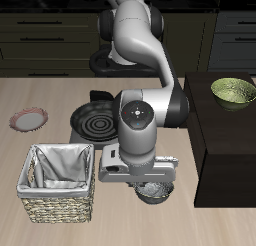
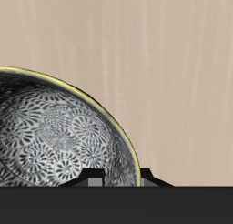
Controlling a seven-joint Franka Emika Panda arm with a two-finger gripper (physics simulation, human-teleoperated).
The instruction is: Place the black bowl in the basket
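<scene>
The black bowl [image 1: 153, 194] sits near the table's front edge, directly under my gripper [image 1: 150, 184]. In the wrist view the black bowl [image 2: 55, 141] looms very close, with a speckled grey glossy inside and a thin yellowish rim. My gripper [image 2: 121, 179] straddles that rim, one fingertip [image 2: 91, 178] inside the bowl and the other outside, closed in on the wall. I cannot tell whether the bowl rests on the table or hangs just above it. The basket [image 1: 30, 195], pale woven wicker with a grey-white cloth lining, stands beside the bowl at the front edge.
A black frying pan [image 1: 97, 120] lies farther back, behind the basket. A flat pinkish-rimmed plate [image 1: 28, 119] lies beyond the basket near the table's side edge. An olive-green bowl [image 1: 233, 92] rests on a dark cabinet [image 1: 225, 150] on the bowl's other side.
</scene>
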